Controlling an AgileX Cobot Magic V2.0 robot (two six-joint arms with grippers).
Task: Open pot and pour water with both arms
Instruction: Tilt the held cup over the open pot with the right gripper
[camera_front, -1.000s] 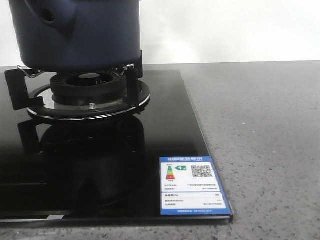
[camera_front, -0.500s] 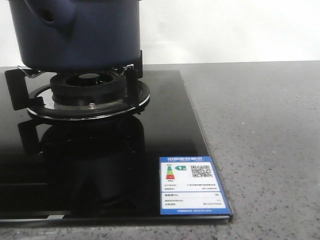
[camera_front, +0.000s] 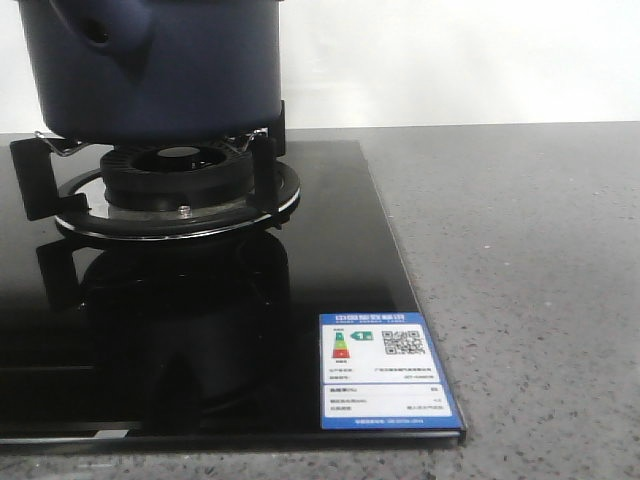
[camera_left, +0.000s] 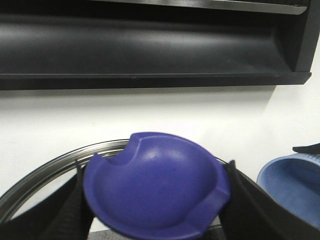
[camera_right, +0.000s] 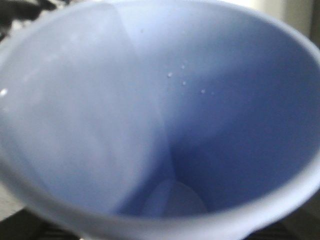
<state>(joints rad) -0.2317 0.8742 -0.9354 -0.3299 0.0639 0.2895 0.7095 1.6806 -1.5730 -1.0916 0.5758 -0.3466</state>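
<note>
The dark navy pot (camera_front: 150, 70) stands on the gas burner (camera_front: 175, 190) at the back left of the front view; its top is cut off by the frame. No gripper shows in that view. In the left wrist view my left gripper (camera_left: 155, 200) is shut on the purple-blue knob of a lid (camera_left: 155, 187), with black fingers (camera_left: 245, 200) against both of its sides, held up before the white wall. A pale blue cup (camera_right: 150, 115) fills the right wrist view with its mouth towards the camera and hides the right gripper's jaws; a few droplets cling inside. The cup's rim also shows in the left wrist view (camera_left: 292, 190).
The burner sits on a black glass hob (camera_front: 330, 260) with a blue energy label (camera_front: 385, 370) at its front right corner. Grey speckled countertop (camera_front: 530, 280) lies to the right. A black range hood (camera_left: 150, 45) hangs above, and the lid's steel round rim (camera_left: 50, 165) shows behind its knob.
</note>
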